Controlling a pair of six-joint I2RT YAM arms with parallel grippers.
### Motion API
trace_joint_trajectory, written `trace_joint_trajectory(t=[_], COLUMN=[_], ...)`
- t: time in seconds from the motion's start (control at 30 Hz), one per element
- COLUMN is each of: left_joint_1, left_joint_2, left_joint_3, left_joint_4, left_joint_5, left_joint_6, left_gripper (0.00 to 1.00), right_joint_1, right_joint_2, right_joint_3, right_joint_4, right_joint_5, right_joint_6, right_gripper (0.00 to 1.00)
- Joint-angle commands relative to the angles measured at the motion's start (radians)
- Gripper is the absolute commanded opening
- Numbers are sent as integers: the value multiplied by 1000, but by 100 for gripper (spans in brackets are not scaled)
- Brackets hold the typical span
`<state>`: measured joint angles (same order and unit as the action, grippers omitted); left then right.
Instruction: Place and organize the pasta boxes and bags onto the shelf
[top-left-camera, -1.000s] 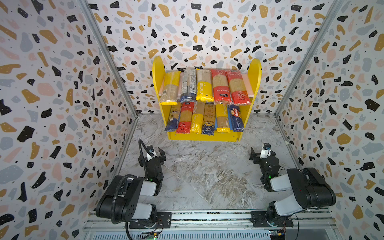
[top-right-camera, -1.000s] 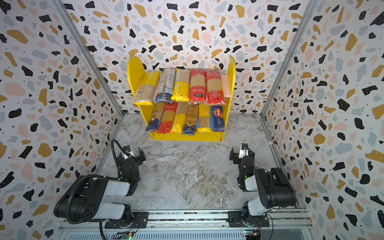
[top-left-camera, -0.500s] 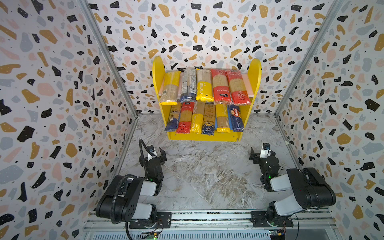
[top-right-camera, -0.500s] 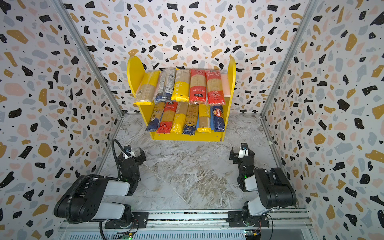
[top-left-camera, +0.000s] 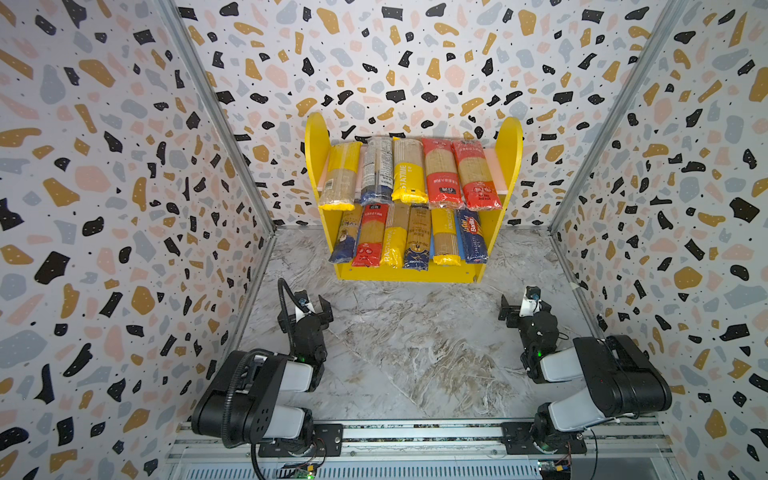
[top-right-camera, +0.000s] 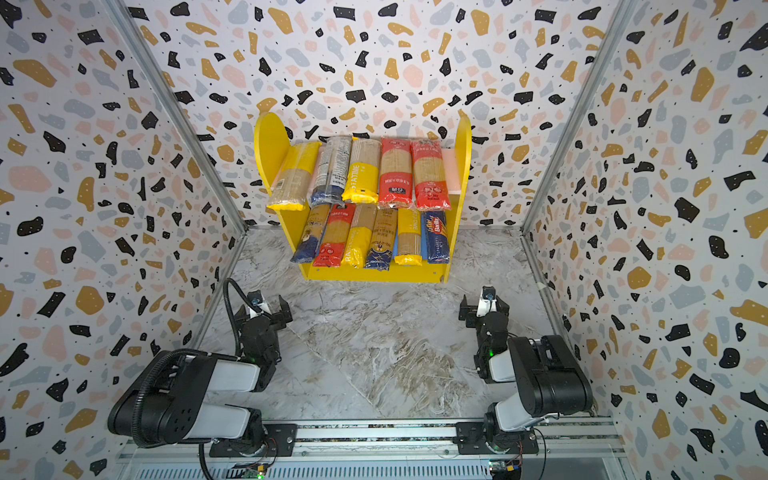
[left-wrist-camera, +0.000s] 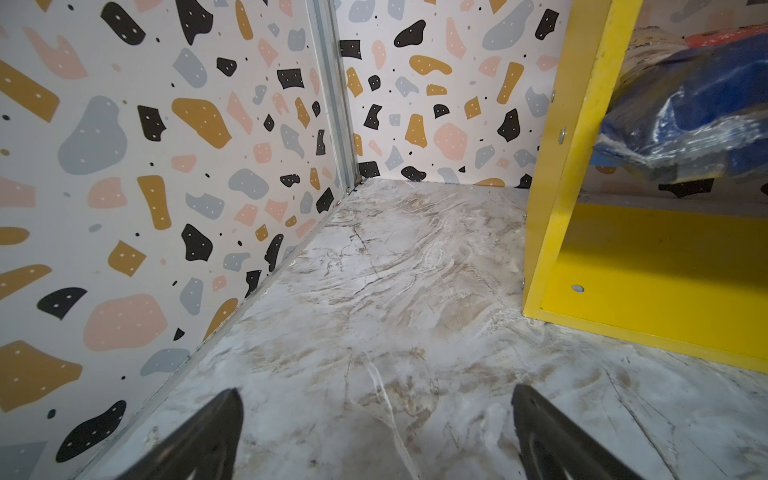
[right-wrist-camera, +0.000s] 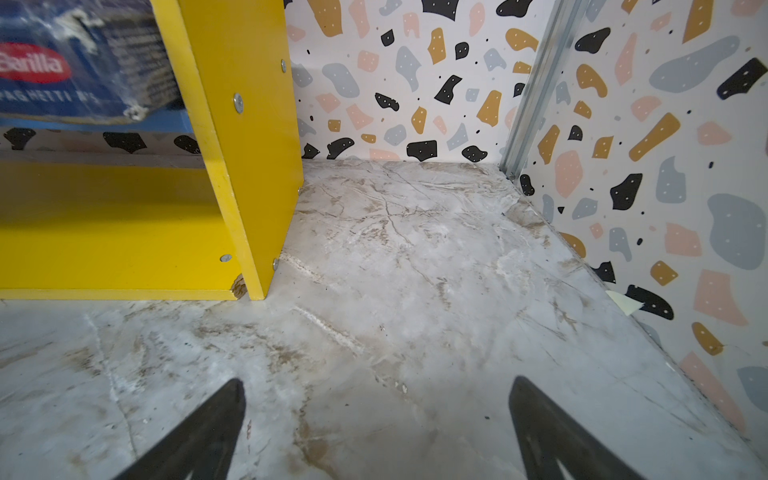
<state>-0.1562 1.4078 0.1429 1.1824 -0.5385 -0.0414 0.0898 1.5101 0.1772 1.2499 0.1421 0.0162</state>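
Marble table (top-left-camera: 407, 365); against the back wall, a yellow two-tier shelf (top-left-camera: 510, 145) holds the spaghetti packs (top-left-camera: 409, 170), five above and six below. Left hand (top-left-camera: 306, 313) and right hand (top-left-camera: 524, 306) sit low before it, spread wide, empty.

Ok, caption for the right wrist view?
Open right pincer above marble floor beside the shelf, Barilla pack shelved.

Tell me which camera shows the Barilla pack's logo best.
Right wrist view: the Barilla pack is close, logo large and readable. Both top views show it whole but small on the shelf. Left wrist view misses it.
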Motion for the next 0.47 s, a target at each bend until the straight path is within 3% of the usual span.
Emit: trace_joint_trajectory(t=[0.0,0.43], left_joint_1=[6,6], left_joint_2=[-13,-13], left_joint_3=[9,8], left_joint_4=[43,44], left_joint_5=[-1,0], left_joint_6=[-9,-11], left_gripper=[99,100], right_joint_1=[4,4], right_joint_2=[-17,-16], right_joint_3=[19,22], right_joint_4=[22,20], right_joint_5=[4,2], right_joint_6=[-10,-9], right_gripper=[99,99])
